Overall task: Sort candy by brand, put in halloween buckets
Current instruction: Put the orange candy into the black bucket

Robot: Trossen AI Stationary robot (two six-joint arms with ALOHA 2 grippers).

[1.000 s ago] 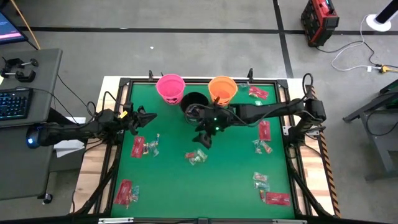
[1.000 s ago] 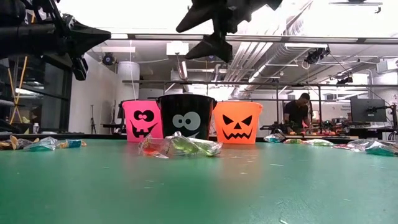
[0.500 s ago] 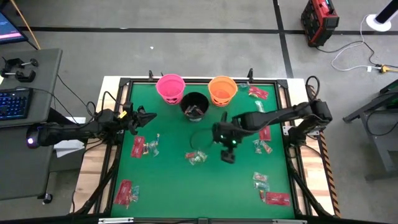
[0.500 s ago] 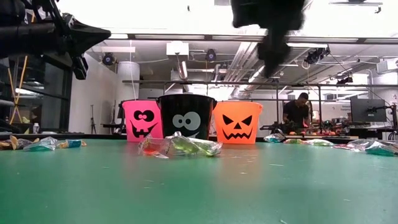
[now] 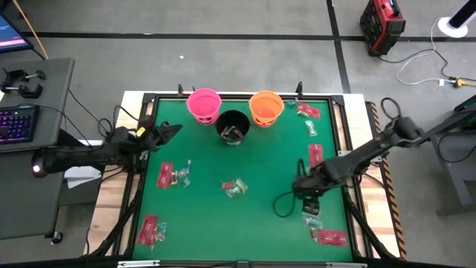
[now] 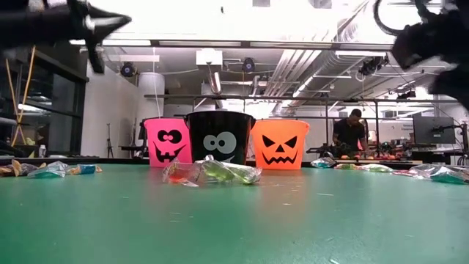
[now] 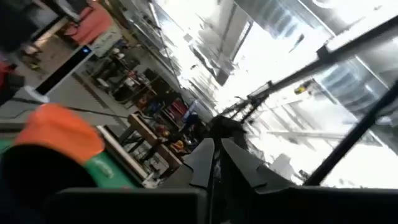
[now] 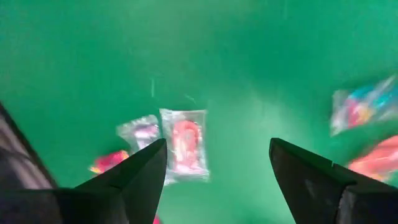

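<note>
My right gripper [image 5: 309, 199] hangs over the table's [image 5: 260, 223] four o'clock sector, fingers [image 8: 140, 171] spread wide, nothing between them. Below it lie clear-wrapped candy pieces [image 8: 183, 146]; a red packet [image 5: 332, 237] sits toward five o'clock. My left gripper [image 5: 172, 131] is raised at ten o'clock, fingers pressed together, empty. Pink bucket [image 5: 204, 105], black bucket [image 5: 233, 126] and orange bucket [image 5: 265, 108] cluster at twelve o'clock. More sweets [image 5: 235, 187] lie at centre
</note>
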